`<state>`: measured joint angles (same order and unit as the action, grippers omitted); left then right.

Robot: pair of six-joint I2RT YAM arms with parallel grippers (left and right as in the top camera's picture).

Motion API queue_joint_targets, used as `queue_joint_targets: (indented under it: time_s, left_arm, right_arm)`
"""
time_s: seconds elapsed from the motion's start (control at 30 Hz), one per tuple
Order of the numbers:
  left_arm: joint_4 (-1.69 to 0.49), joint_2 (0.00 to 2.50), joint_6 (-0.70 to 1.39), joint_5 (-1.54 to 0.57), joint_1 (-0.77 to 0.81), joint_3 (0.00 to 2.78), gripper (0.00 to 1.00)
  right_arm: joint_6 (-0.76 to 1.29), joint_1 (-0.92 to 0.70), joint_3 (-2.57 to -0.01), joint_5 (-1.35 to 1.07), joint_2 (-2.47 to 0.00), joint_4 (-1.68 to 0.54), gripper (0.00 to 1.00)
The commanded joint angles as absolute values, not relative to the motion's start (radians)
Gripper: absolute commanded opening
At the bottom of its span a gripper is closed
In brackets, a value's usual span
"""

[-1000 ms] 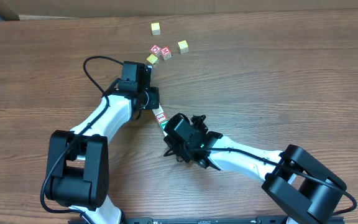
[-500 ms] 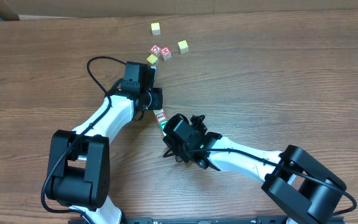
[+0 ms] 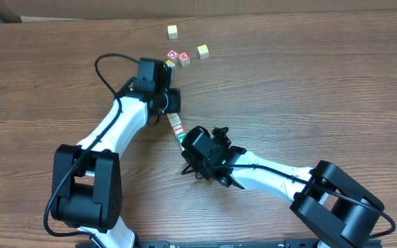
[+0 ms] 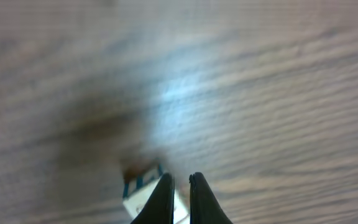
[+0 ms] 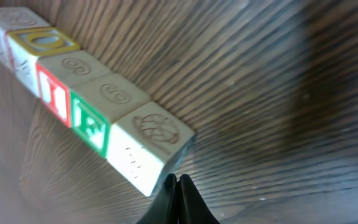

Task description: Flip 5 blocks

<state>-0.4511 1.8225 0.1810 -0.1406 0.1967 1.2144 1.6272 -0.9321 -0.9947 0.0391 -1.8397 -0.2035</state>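
Five small alphabet blocks lie in a touching row running from upper left to lower middle in the right wrist view. A yellow "D" block, a red "I" block and a green "E" block show their print. From overhead the row lies diagonally between both arms. My right gripper is shut and empty, its tips against the near end block. My left gripper is shut and empty just above the row's far end, where a blue-printed block peeks from behind its fingers.
Loose cubes lie at the back of the wooden table: two yellow-topped ones, two red-topped ones and another yellow one close to the left wrist. A black cable loops off the left arm.
The left gripper has drawn back toward the far side, uncovering more of the row's far end. The right arm and the blocks have stayed put.
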Motion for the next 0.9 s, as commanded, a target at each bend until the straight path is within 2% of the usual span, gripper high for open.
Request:
queue_joint_targets:
  time_s: [0.0, 0.23, 0.87]
  left_arm:
    - [-0.46, 1.831, 0.192, -0.104, 0.203, 1.256, 0.04]
    - [-0.463, 1.877, 0.194, -0.013, 0.203, 1.252, 0.04]
    - [-0.437, 1.918, 0.194, 0.004, 0.202, 1.252, 0.04]
  right_arm:
    - [1.636, -0.937, -1.007, 0.077, -1.843, -0.213, 0.04]
    - [1.635, -0.937, -1.007, 0.078, -1.843, -0.216, 0.04]
    - [1.636, -0.937, -1.0, 0.076, -1.877, -0.203, 0.04]
